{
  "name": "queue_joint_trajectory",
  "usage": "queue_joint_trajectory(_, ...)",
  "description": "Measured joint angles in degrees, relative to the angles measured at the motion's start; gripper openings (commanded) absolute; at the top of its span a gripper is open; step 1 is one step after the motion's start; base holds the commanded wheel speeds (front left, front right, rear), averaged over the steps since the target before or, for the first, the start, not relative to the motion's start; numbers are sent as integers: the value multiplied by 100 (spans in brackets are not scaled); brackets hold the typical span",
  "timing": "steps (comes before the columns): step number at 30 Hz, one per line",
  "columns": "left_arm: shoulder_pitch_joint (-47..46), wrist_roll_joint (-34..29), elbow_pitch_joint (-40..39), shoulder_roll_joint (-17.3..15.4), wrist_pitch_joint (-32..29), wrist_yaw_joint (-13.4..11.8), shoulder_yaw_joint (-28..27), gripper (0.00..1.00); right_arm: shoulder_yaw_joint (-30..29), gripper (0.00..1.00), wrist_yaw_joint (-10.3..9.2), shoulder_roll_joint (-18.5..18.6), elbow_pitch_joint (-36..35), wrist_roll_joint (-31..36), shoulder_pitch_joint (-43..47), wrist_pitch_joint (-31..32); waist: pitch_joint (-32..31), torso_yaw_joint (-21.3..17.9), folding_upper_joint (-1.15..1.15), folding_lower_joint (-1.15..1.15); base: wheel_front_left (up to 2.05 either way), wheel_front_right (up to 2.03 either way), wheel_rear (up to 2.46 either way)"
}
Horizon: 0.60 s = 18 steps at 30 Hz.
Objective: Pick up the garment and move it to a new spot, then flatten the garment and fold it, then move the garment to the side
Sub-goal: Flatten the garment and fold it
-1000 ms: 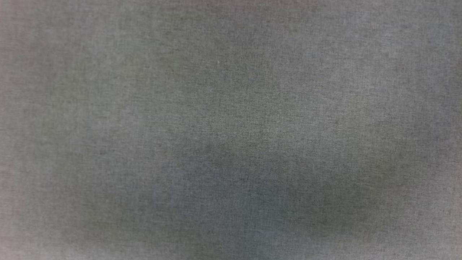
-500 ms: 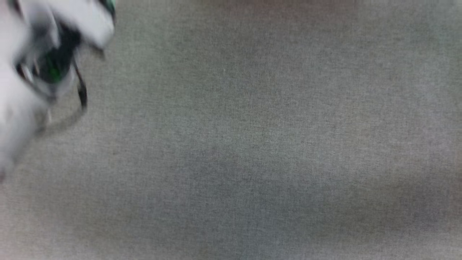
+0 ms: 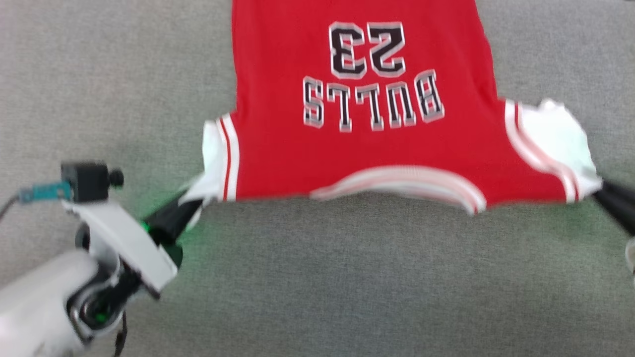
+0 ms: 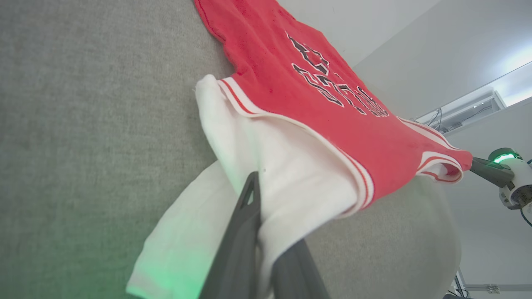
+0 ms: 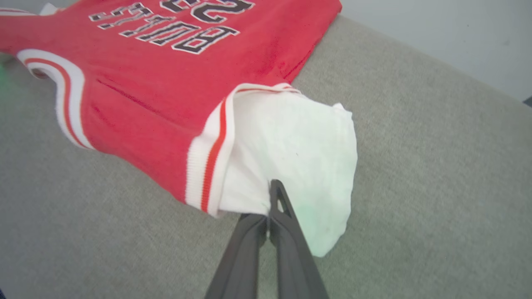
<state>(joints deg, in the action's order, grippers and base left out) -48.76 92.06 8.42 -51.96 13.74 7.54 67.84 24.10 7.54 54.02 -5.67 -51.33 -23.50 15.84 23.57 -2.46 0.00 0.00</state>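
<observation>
Garment (image 3: pixel 362 148) stretched across grey cloth surface (image 3: pixel 347 287), lettering read upside down in head view, pale wall (image 5: pixel 436 33) seen from wrist views, white sleeves pinched, left gripper (image 3: pixel 192 201) clamped on one, right gripper (image 3: pixel 601 189) clamped on the other.

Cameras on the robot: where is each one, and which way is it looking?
Head: up on the head, looking down at the jersey; left tool and right tool show.
Left wrist: on the left arm, looking along its tool at a white sleeve.
Right wrist: likewise, other sleeve.
All share the jersey.
</observation>
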Motion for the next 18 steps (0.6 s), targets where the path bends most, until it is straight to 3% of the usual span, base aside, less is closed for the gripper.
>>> queue_joint_trajectory(5, 526, -23, -269, -229, 52, 0, 74, 0, -615, 0, 0, -75, -732, 196, 1192, 794, -129, 53, 0, 0, 0, 0, 0)
queue_joint_trajectory(18, 1463, -124, -951, -962, -13, -29, 334, 0, -1800, 0, -1, -1215, -2519, 779, 4049, 2930, -151, 145, 0, 0, 0, 0, 0)
